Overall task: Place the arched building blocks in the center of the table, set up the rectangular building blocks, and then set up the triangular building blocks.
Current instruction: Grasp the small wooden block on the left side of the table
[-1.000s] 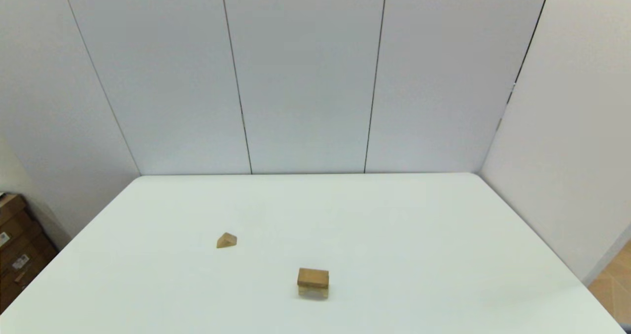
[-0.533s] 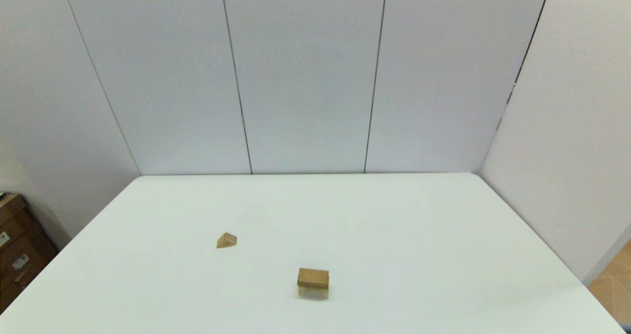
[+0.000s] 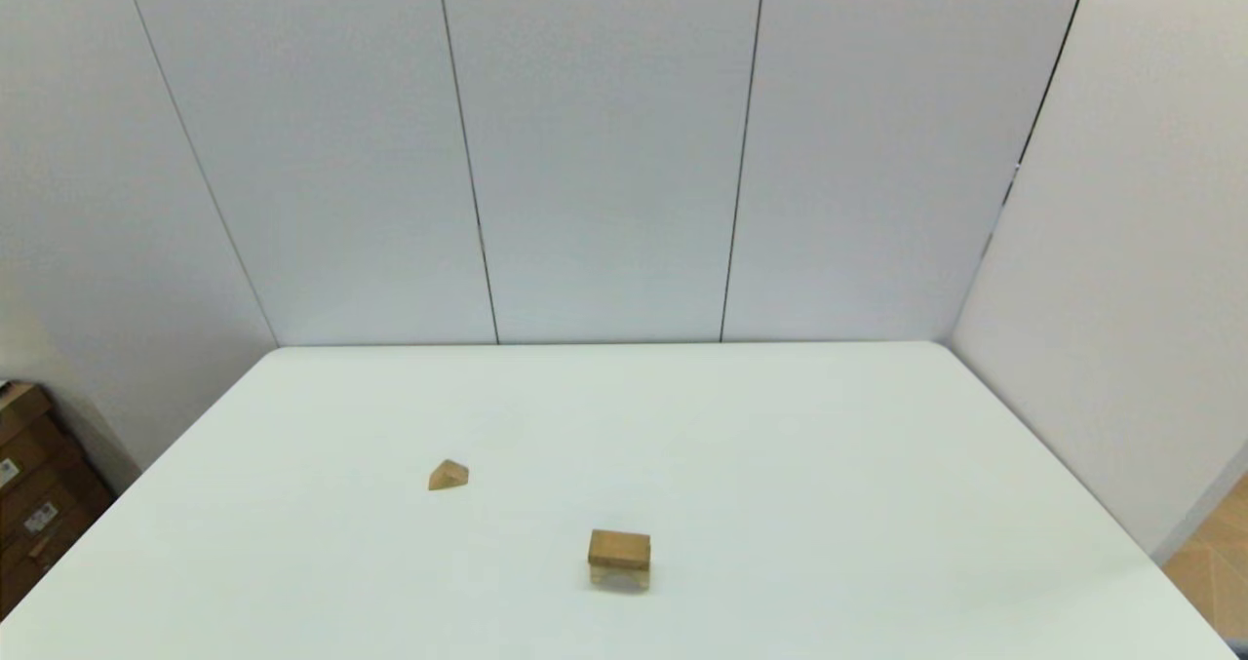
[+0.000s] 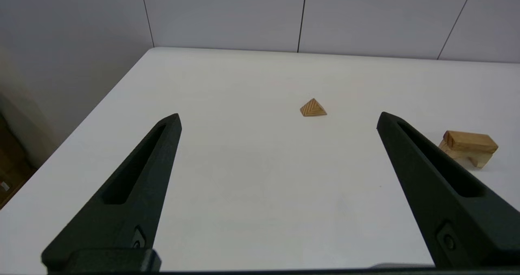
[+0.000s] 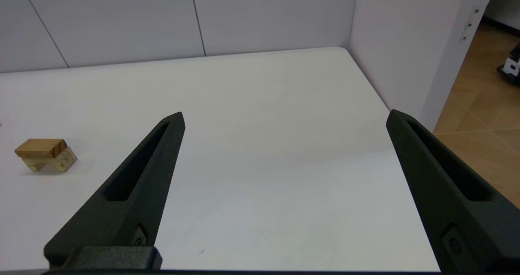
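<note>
So the arched block (image 3: 619, 576) already sits near the middle of the bench (image 3: 829, 504), a bit toward the front edge, with the rectangular block (image 3: 619, 548) lying flat on top of it. The triangular block (image 3: 448, 476) is well apart from the stack, off toward the left edge. Both arms are parked back off the bench, left end effector (image 4: 278, 120) and right end effector (image 5: 284, 118) both spread wide with nothing in them. I'd say only the roof step is left: the left arm should reach out, pinch the triangle, and set it on the plank.
</note>
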Robot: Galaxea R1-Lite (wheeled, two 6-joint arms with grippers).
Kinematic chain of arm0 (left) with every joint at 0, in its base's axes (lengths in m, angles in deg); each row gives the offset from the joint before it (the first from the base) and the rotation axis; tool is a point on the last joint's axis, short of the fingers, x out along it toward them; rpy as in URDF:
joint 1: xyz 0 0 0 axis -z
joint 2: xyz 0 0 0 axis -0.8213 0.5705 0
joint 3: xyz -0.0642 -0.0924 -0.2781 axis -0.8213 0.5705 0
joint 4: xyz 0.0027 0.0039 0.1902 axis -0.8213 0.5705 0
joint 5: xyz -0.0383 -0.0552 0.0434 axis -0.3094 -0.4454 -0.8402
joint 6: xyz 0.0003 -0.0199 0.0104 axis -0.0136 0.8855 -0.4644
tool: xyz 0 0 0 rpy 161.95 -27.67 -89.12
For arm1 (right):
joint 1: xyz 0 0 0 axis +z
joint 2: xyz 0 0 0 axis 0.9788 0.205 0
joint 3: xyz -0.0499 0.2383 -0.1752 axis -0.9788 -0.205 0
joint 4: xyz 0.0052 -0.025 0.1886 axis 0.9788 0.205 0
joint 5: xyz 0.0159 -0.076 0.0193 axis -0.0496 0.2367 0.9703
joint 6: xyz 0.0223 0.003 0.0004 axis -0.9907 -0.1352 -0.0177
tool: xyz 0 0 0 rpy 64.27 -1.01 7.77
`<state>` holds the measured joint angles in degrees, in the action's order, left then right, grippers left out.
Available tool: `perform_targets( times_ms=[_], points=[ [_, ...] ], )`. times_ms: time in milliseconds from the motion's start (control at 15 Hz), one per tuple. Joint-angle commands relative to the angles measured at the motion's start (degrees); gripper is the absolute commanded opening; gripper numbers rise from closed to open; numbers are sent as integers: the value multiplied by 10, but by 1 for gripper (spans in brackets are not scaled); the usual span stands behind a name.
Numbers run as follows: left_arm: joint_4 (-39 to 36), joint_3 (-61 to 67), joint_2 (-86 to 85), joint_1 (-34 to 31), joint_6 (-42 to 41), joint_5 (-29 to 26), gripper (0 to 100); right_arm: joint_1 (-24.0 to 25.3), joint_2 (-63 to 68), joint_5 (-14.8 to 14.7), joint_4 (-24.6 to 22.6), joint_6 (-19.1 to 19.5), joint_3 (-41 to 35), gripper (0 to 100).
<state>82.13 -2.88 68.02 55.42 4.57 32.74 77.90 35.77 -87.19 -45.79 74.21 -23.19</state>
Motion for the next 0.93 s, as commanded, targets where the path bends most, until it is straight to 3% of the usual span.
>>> perform_targets(
  times_ms=[67,400,533,733,933],
  points=[
    [1,-60,50,0,4,-23,100,0,0,0,0,0,0,100],
    [12,-302,322,-47,10,-81,100,0,0,0,0,0,0,100],
    [96,-413,438,-50,-1,-104,100,0,0,0,0,0,0,100],
    [283,-546,597,-53,-63,-99,100,0,0,0,0,0,0,100],
    [375,-591,730,-53,-95,-99,100,0,0,0,0,0,0,100]
  ],
)
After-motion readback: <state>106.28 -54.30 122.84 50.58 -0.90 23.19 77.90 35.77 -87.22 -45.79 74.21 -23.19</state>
